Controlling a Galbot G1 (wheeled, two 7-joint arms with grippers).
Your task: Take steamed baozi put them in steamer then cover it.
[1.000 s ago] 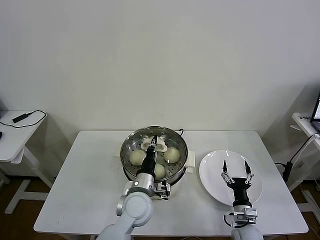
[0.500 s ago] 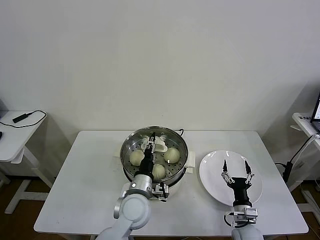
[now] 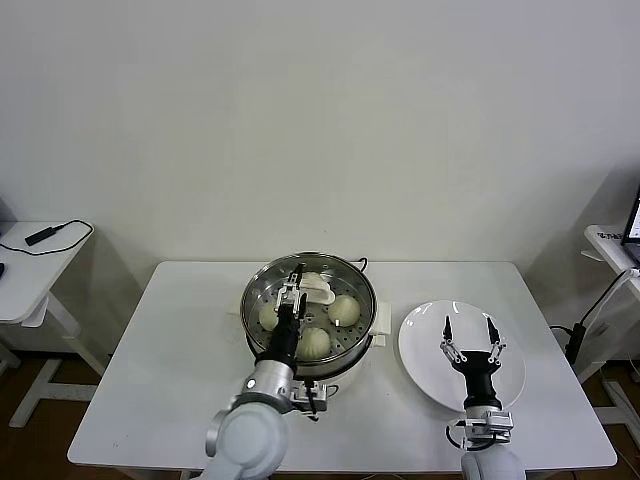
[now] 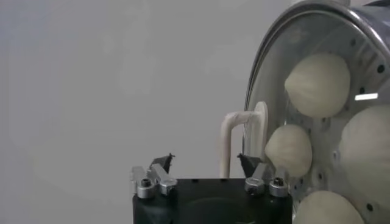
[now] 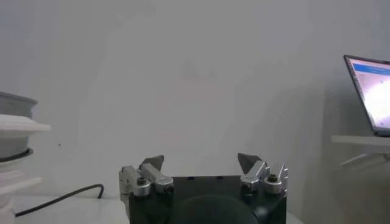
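Note:
The steamer (image 3: 362, 284) stands at the middle of the white table, covered. Four baozi lie on its perforated tray: one far (image 3: 316, 284), one right (image 3: 344, 310), one near (image 3: 314, 343), one left (image 3: 267, 317) partly behind my arm. My left gripper (image 3: 292, 287) is open and empty, held above the steamer's left half. In the left wrist view its jaws (image 4: 206, 162) stand wide apart, with the steamer's rim (image 4: 304, 12), the lid's white handle (image 4: 242, 135) and the baozi (image 4: 317, 84) beyond. My right gripper (image 3: 468, 336) is open and empty above the white plate (image 3: 424, 345). A clear glass lid is on the steamer.
A white side table (image 3: 30, 275) with a black device and cable stands at the far left. Another table with a laptop (image 5: 369, 91) is at the right edge. The right wrist view shows the steamer's side (image 5: 13, 131) and a black cable (image 5: 61, 198).
My left gripper has drifted a little to the left over the steamer, uncovering the near baozi. The right arm has barely moved.

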